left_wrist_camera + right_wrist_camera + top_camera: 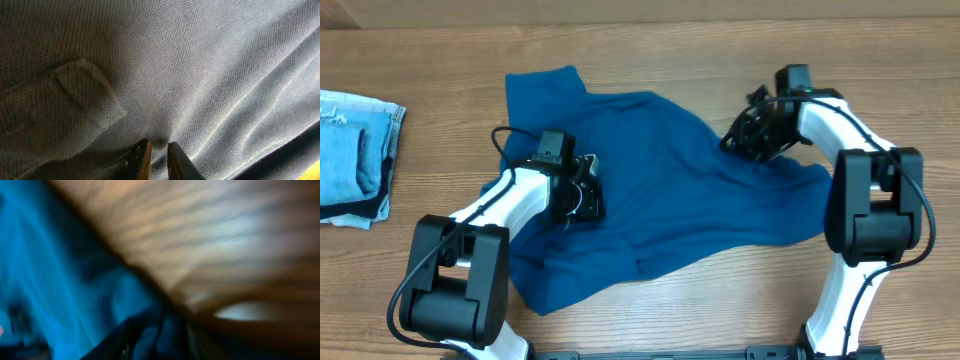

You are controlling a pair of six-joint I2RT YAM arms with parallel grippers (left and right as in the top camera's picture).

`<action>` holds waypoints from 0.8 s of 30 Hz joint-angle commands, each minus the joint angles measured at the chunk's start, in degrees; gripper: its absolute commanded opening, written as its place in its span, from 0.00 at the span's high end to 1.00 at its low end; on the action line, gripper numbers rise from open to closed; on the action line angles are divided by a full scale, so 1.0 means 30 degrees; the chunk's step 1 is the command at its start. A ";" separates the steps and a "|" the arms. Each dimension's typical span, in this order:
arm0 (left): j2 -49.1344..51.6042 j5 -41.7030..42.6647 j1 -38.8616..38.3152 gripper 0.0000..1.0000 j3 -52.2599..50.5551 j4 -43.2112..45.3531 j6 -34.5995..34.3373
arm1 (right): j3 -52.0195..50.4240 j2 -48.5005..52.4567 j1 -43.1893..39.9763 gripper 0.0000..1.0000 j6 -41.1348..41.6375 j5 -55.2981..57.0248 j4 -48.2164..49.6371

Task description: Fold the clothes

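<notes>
left gripper [159,152] is pinching the teal shirt [670,170] in nearly closed jaws; right gripper [752,138] is moving at the shirt's edge, partly open and closing.

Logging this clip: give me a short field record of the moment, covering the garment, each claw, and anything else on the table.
garment: teal-blue shirt, lying crumpled across the table, not yet folded
left claw: down on the shirt's body, shut on a pinch of its fabric
right claw: at the shirt's far edge; partly open and closing
other: pale denim stack near the table's edge, apart from the shirt
</notes>
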 commanded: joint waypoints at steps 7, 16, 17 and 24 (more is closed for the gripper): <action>0.0058 -0.0277 -0.0015 0.84 0.0488 0.0226 0.0240 | -0.0138 -0.3942 0.3220 0.80 -0.1596 0.1370 -0.1996; 0.0058 -0.0270 -0.0015 0.83 0.0488 0.0474 0.0240 | -0.0073 -0.5595 0.2317 0.96 0.0073 0.8189 0.0007; 0.0058 -0.0270 -0.0015 0.83 0.0488 0.0474 0.0248 | -0.0080 -0.5595 0.1865 0.96 0.0131 0.9275 0.0415; 0.0051 -0.0277 -0.0015 0.83 0.0488 0.0546 0.0255 | -0.0080 -0.5595 -0.2040 0.78 0.0772 0.9923 0.1880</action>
